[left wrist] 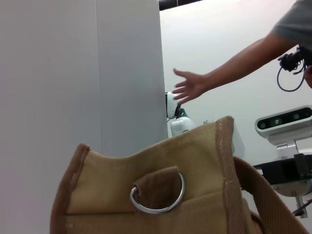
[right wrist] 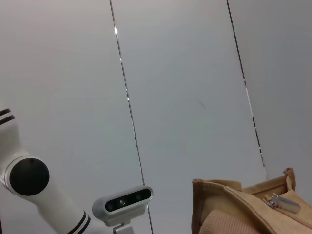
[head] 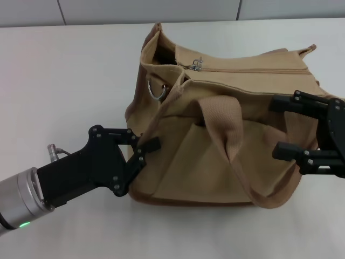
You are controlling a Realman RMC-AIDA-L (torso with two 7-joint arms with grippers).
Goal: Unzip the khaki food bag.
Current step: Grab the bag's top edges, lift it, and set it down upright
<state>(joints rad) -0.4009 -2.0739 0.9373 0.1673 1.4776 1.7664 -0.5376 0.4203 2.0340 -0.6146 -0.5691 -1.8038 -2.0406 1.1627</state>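
On the bench, my left gripper (head: 141,144) is closed on the khaki food bag (head: 215,156)'s wall at nine o'clock. My open right gripper (head: 284,127) is at three; unbraced there, the bag could slide.

The khaki food bag (head: 226,156) is made of matt woven tan cloth, edged in a darker brown, ribbed trim (left wrist: 66,185), and its handle (head: 226,121) is formed of coarse webbing. A polished, shiny metal ring (left wrist: 158,200) is held at its side by a cloth loop, and a bright silver metal zipper pull (head: 197,63) is seen on top. The left hand (head: 141,151) and right hand (head: 280,127) are built of matt black plastic-looking links, the left arm's wrist being cased in brushed silver metal, and the bench (head: 64,81) is finished smooth, pale and matt.
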